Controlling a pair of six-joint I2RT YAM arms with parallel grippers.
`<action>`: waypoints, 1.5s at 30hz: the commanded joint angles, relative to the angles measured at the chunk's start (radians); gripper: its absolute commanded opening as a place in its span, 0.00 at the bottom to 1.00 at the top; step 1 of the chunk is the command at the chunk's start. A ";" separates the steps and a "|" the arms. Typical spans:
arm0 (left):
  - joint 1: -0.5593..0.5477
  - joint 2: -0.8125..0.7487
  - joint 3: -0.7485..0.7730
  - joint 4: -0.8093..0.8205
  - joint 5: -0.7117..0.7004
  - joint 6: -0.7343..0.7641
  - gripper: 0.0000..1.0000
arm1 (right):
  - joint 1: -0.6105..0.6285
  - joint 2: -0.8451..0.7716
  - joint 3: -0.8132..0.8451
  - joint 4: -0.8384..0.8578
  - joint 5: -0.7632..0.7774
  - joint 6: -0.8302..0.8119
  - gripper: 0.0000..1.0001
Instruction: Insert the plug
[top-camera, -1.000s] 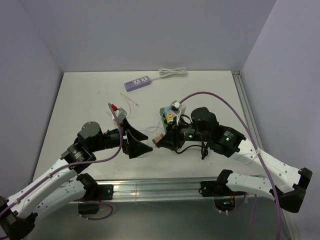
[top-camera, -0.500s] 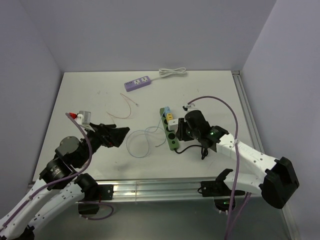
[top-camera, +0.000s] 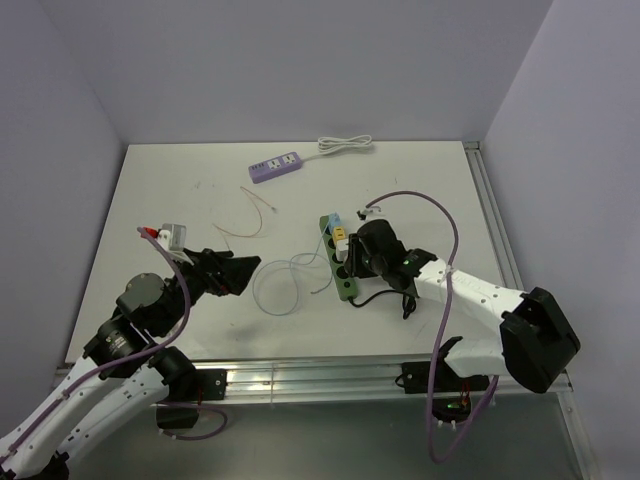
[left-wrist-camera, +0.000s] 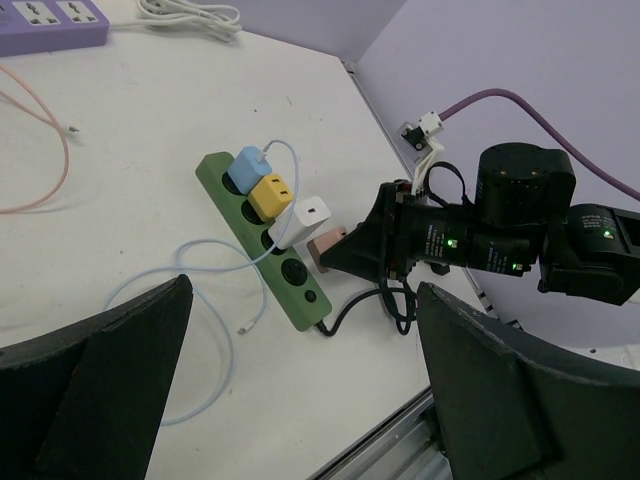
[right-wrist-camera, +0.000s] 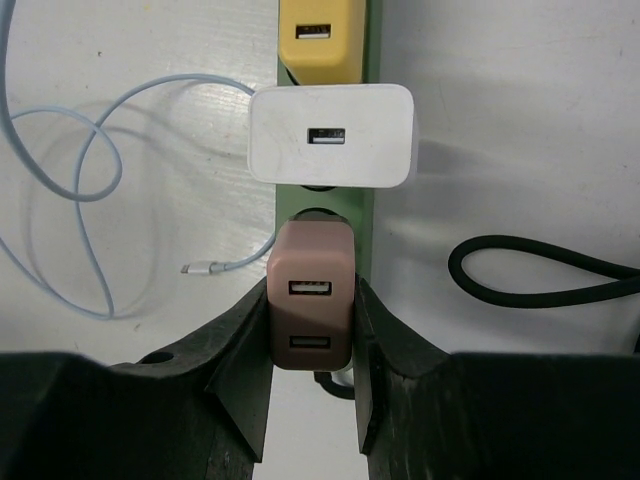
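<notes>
Half a second on, the right arm has edged a touch further in over the green strip (left-wrist-camera: 303, 298), while the left arm, already drawn back to its own side, has barely shifted. Seen from the room, the right fingers (right-wrist-camera: 238, 355) pinch the brown plug (right-wrist-camera: 311, 265) by its two flat sides, holding it over the strip's fourth socket, just beside the white charger (right-wrist-camera: 332, 135). Yellow (right-wrist-camera: 319, 35) and blue (left-wrist-camera: 247, 166) chargers fill the places beyond. Whether the prongs have entered cannot be told; part of a socket opening shows between plug and white charger, which suggests it is not fully home. The left fingers (left-wrist-camera: 100, 380) are spread wide with nothing between them, well apart from the strip. The plug looks a small, light, rigid block of smooth plastic: it should take a firm squeeze without harm, but its slick faces could let it slip or tip when pushed. The present hold across the flat sides, with the USB face outward, seems the sensible one, so long as the push runs straight down the line of the prongs. The strip itself looks light and lies loose on the surface (top-camera: 180, 190), so it may slide or rock under pressure, with nothing steadying it. A thin blue cable (right-wrist-camera: 60, 150) loops beside it, out of the way.
</notes>
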 joint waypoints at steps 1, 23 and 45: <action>-0.001 0.007 0.013 0.045 0.006 0.003 0.99 | 0.001 0.012 -0.008 0.072 0.035 0.027 0.00; -0.001 0.030 0.010 0.051 0.021 0.000 0.99 | 0.054 0.075 0.003 0.021 0.106 0.062 0.00; -0.001 0.038 0.032 0.025 0.015 0.000 0.99 | 0.143 0.268 0.032 -0.070 0.170 0.113 0.00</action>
